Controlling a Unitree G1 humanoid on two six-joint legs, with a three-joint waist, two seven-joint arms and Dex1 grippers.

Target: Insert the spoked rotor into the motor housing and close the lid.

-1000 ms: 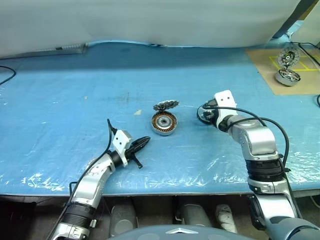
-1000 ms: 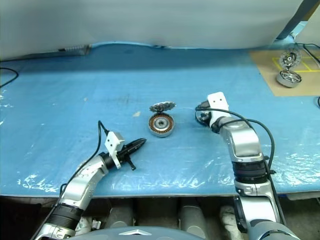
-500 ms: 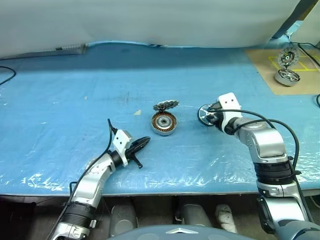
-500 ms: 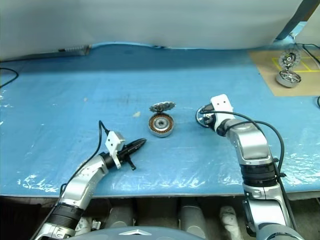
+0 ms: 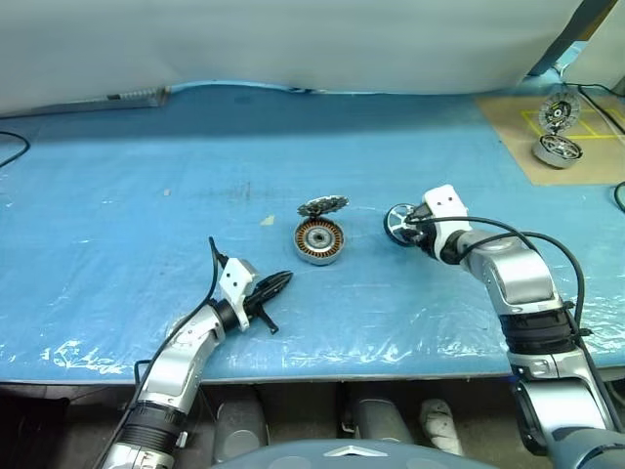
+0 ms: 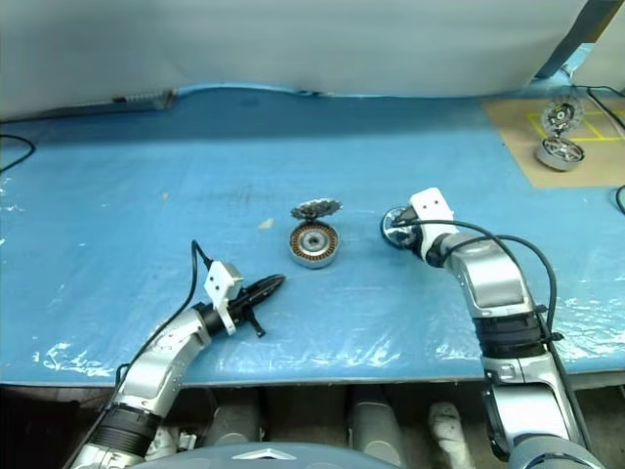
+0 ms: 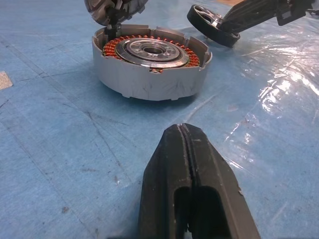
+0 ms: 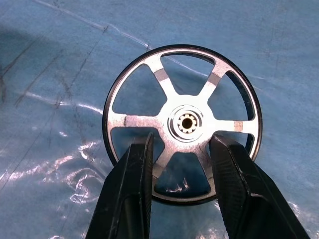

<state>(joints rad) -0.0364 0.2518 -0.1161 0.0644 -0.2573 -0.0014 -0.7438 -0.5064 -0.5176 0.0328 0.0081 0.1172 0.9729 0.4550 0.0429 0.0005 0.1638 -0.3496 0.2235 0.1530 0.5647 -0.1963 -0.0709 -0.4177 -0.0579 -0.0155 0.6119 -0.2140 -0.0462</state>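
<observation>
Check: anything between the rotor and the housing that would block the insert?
Nothing visible. Bare blue table cover lies between the spoked rotor and the motor housing. The lid stands open at the housing's far rim, cavity exposed.

Left gripper (image 7: 192, 149) has its black fingers pressed flat together, tips low over the blue plastic sheet (image 7: 55, 149) and just short of the motor housing (image 7: 149, 67), not touching it. Housing sits upright on the sheet, copper winding ring and silver centre exposed, with the lid (image 7: 112, 9) standing up from the housing's far rim. Beyond the housing lies the spoked rotor (image 7: 212, 25), tilted, with the right gripper's dark fingers (image 7: 251, 14) at its spokes.
</observation>
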